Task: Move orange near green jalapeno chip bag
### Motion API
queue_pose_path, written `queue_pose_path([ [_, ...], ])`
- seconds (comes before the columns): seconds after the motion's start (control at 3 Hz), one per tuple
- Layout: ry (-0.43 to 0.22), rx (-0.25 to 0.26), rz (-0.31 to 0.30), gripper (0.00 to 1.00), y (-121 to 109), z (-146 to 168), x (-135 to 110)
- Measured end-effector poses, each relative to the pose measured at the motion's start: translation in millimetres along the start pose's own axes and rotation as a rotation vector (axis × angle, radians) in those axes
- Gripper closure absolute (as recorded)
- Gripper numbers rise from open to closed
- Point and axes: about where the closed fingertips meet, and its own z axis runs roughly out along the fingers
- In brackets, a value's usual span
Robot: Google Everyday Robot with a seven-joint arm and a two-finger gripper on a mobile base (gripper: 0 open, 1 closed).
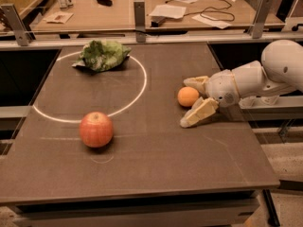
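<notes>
The small orange (188, 97) rests on the dark table (156, 174) right of centre. My gripper (188, 101) comes in from the right at table height, open, with one finger (195, 82) behind the orange and the other finger (197, 113) in front of it, so the orange lies between them. The crumpled green jalapeno chip bag (102, 55) lies at the table's far left, well away from the orange.
A larger red-orange apple (96, 129) stands at the front left. A white circle line (140, 86) is drawn on the table. Behind a rail is a wooden desk (123, 13) with papers and cables.
</notes>
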Motion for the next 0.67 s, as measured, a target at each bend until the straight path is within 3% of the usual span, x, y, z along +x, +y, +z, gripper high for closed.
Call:
queue_pose_path([
  [0.33, 0.008, -0.036, 0.002, 0.38, -0.2, 7.2, 3.6],
  [0.67, 0.008, -0.036, 0.002, 0.62, -0.3, 2.6, -3.6],
])
